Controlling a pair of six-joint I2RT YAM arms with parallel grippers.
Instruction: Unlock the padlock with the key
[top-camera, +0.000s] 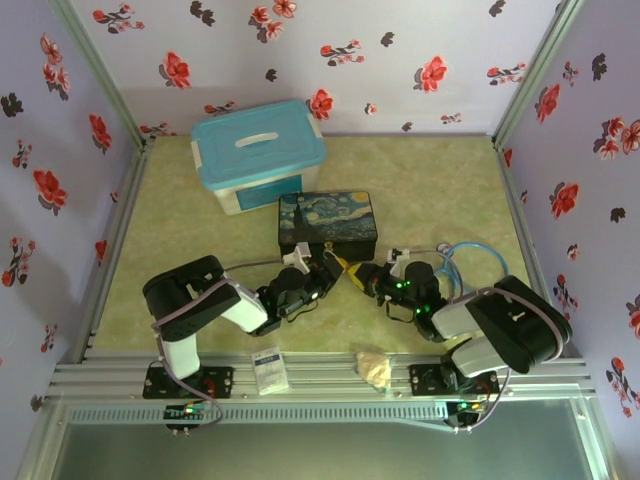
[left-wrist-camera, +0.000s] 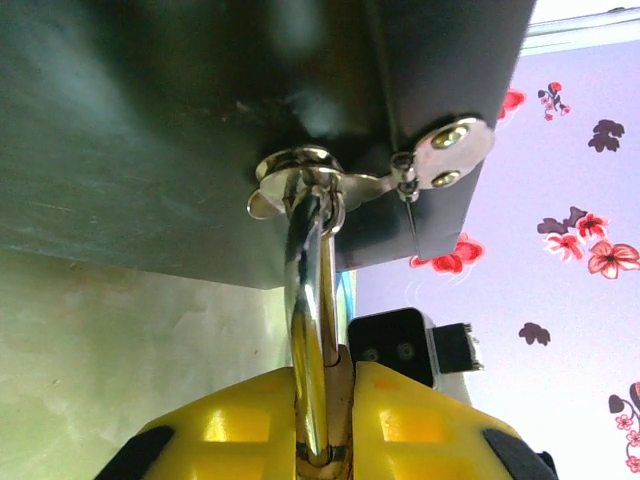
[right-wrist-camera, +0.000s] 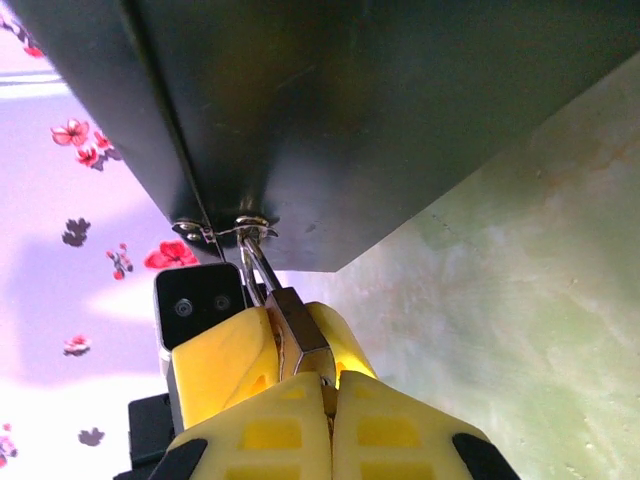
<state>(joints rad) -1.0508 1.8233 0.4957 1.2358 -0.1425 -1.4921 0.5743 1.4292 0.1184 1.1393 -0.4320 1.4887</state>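
Jaws on left gripper (left-wrist-camera: 322, 390) nearly closed, clamped on padlock (left-wrist-camera: 312, 300). Its silver shackle is threaded through the brass clasp (left-wrist-camera: 300, 178) on the front of the dark box (left-wrist-camera: 150, 120). Jaws on right gripper (right-wrist-camera: 328, 388) pressed fully together, tips butted against the padlock's bottom end. Can't tell whether the key sits between them; yellow fingers (right-wrist-camera: 390, 430) cover that spot.

From above, both grippers meet tip to tip at the box's near face, tight quarters, arms folded low on either side.

Room: bare desk (top-camera: 440, 190) right of the box out to the right wall, and behind it to the back wall. Bin with teal lid (top-camera: 258, 150) is just behind-left of the box, close to the back wall. Blue cable loop (top-camera: 465, 262) lies beside the right arm. Aluminium rail (top-camera: 320, 385) runs along the near edge, with a white packet (top-camera: 268, 370) and a beige crumpled lump (top-camera: 375, 367) on it between the arm bases.

Markings: box lid carries a swirling night-sky painting. Packet print too small to read.

Hidden: from above, padlock is buried under the gripper tips. In the left wrist view, padlock body is cut off at the bottom edge.
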